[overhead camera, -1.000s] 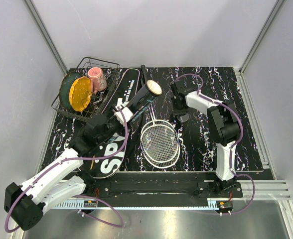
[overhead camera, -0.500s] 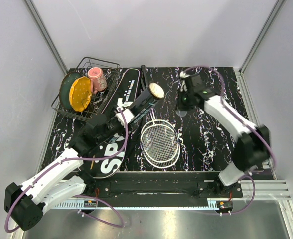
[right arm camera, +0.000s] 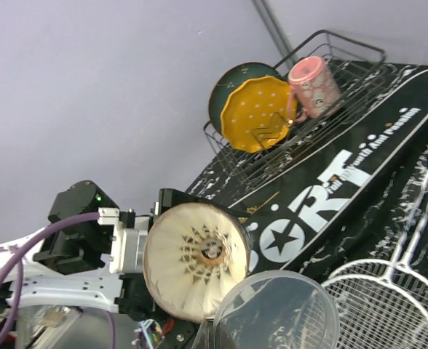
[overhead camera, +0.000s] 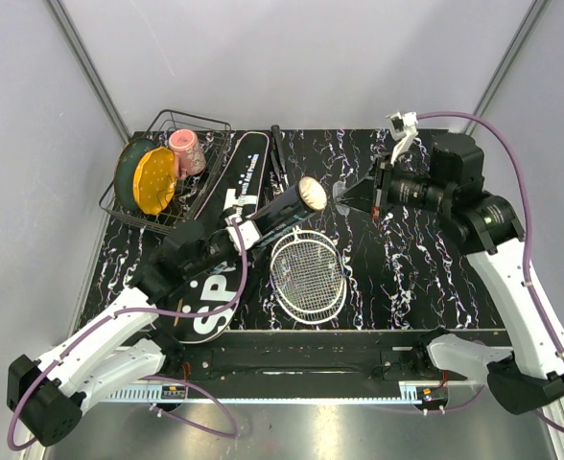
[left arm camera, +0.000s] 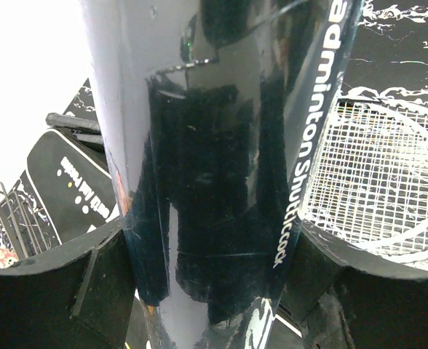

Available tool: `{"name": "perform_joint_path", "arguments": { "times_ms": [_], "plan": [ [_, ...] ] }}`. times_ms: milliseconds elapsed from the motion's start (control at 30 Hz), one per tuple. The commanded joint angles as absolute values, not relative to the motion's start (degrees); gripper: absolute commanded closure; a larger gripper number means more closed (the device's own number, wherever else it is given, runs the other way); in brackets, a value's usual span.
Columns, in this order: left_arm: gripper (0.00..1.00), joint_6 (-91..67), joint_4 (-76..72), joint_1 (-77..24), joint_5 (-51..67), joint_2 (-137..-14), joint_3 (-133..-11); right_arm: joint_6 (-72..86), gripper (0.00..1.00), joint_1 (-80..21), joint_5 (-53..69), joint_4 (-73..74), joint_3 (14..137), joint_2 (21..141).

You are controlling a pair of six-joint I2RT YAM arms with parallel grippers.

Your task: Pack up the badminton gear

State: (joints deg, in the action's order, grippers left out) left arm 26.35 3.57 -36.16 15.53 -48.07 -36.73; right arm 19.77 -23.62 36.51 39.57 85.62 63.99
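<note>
Two arms meet near the middle of the overhead view, and the step in hand looks like closing the shuttlecock tube. The left fingers (overhead camera: 244,220) are clamped on either side of the black shuttlecock tube (overhead camera: 280,203). They hold it off the surface (overhead camera: 407,278) at a slant, with its open mouth pointing toward the right of the frame. In the right wrist view that mouth shows white feather shuttlecocks (right arm camera: 197,260) packed inside. The right fingers (overhead camera: 361,195) are closed together on a clear round cap (right arm camera: 276,314), which hangs just beside the mouth but apart from it, low and right of it in the wrist view. Two overlapping rackets lie flat on the surface below the tube at centre frame, outside the big black bag (overhead camera: 246,171). The bag stretches from upper centre to lower left under the left arm, and I cannot tell whether it is open. By my reading the packing is early: the tube is not yet capped and the rackets not yet bagged. The next move calls for squaring the cap to the mouth and pressing it on along the tube's axis while the left arm holds firm. A skewed approach could catch the feathers or pop the thin cap out of the grip.
</note>
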Motion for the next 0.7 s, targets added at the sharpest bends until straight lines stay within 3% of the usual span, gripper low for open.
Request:
{"name": "perform_joint_path", "arguments": {
  "times_ms": [0,333,667],
  "plan": [
    [1.00,28.39,-0.44,-36.12,17.84,-47.37,-38.23,20.92,1.00,-23.55,43.68,42.89,88.76,67.41],
    [1.00,29.18,-0.18,-36.21,17.84,-48.08,-38.32,20.48,1.00,-25.58,48.42,46.50,97.55,73.65],
    [1.00,29.62,-0.18,-36.56,18.28,-47.90,-38.32,22.32,1.00,-26.80,52.73,44.92,98.61,77.25]
  ]
}}
